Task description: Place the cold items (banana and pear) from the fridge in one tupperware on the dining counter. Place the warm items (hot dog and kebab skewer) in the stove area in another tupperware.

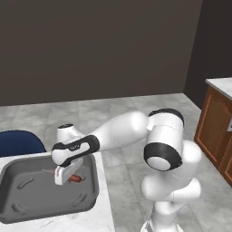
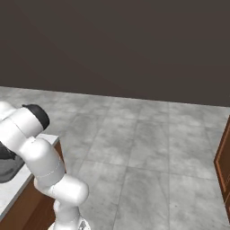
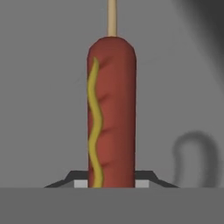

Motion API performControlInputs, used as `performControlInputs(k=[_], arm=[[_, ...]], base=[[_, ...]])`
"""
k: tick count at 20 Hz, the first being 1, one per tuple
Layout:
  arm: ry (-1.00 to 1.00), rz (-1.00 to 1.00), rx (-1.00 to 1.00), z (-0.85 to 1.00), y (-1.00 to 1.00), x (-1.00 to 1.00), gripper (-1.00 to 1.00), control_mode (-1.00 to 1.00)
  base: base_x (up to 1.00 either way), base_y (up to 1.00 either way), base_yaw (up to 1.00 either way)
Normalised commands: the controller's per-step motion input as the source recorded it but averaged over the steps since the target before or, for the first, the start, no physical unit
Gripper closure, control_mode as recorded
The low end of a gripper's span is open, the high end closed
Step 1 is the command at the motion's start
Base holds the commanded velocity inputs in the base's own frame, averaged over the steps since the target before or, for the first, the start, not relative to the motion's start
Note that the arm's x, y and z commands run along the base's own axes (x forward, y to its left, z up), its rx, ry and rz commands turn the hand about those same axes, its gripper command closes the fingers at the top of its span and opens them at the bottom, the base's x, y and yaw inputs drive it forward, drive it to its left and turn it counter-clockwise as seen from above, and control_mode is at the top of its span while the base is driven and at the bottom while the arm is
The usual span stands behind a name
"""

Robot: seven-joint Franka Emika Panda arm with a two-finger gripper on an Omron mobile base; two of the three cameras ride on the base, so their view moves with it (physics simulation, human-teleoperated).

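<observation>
Clamped narrowly on one hot dog, the robot's single gripper hangs low inside the one larger tupperware on the dining counter, where lowering until the sausage rests flat before opening looks wisest, with one blue chair beyond.

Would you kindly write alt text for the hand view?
A reddish-brown hot dog with a wavy mustard line, on a wooden stick, is clamped between the gripper fingertips above the dark grey tray floor, which carries a curved raised mark.
</observation>
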Motion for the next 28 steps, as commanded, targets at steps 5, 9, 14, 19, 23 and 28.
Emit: performControlInputs(k=[5, 9, 14, 19, 23, 28], arm=[[-0.27, -0.01, 0.31, 0.00, -0.25, -0.14, -1.00, -1.00], [-0.46, -0.04, 0.53, 0.00, -0.64, -0.12, -1.00, -1.00], [-0.21, -0.03, 0.56, 0.51, -0.66, -0.20, -1.00, -1.00], [0.00, 0.01, 0.40, 1.00, -0.90, -0.45, -1.00, -1.00], [0.00, 0.00, 0.24, 1.00, -1.00, -0.46, -1.00, -1.00], [0.03, 0.00, 0.16, 0.80, -1.00, -0.18, -1.00, -1.00]], base=[[0.00, 0.00, 0.00], [0.00, 0.00, 0.00], [0.00, 0.00, 0.00], [0.00, 0.00, 0.00], [0.00, 0.00, 0.00], [0.00, 0.00, 0.00]])
